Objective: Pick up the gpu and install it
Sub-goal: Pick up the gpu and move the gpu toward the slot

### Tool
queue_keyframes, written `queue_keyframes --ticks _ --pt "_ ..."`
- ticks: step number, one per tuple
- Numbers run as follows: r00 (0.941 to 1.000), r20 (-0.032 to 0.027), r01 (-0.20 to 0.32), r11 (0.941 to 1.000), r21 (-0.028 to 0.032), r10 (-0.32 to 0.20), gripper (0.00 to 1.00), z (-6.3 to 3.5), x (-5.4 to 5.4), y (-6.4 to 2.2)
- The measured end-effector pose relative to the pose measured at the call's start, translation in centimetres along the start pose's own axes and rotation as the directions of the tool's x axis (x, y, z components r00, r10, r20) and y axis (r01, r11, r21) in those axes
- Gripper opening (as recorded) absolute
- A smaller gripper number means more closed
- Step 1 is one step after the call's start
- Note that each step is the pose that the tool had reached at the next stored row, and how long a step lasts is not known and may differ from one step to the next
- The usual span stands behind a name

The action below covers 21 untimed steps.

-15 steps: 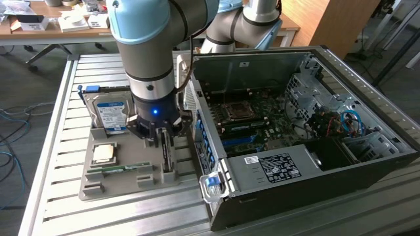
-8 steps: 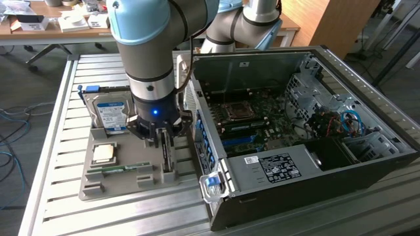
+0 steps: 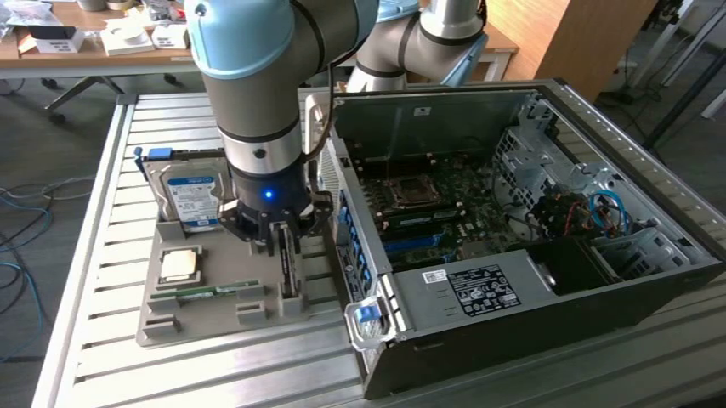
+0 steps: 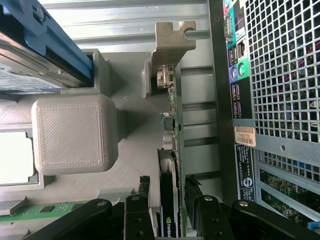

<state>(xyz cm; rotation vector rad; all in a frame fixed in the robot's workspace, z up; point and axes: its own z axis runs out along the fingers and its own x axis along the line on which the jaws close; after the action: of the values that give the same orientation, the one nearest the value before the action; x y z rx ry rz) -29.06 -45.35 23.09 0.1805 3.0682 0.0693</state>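
Pincer (image 4: pixel 167 192) released, straddling upright gpu (image 4: pixel 169 165); stiff, light, fragile card, so I'd pinch its flat faces.

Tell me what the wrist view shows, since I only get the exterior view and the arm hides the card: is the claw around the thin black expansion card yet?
Observer: Yes. The claw is open, with a black finger on each side of the thin black gpu card, which stands on edge in the grey plastic tray.
Operator: Where along the card?
Observer: At the end away from its silver metal bracket, which is clear of the fingers.
Operator: Anything close on the case side?
Observer: The perforated back panel of the dark computer case runs alongside the card, apart from it.
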Motion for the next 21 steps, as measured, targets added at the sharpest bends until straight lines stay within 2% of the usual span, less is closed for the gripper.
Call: queue_keyframes --ticks 17,19,20,21 --pt "1.0 0.0 0.0 1.0 0.0 0.0 0.42 0.02 -0.11 -0.03" --pt "1.0 0.0 0.0 1.0 0.0 0.0 0.4 0.02 -0.11 -0.03" --pt "1.0 0.0 0.0 1.0 0.0 0.0 0.33 0.02 -0.11 -0.03" --pt "1.0 0.0 0.0 1.0 0.0 0.0 0.33 0.02 -0.11 -0.03"
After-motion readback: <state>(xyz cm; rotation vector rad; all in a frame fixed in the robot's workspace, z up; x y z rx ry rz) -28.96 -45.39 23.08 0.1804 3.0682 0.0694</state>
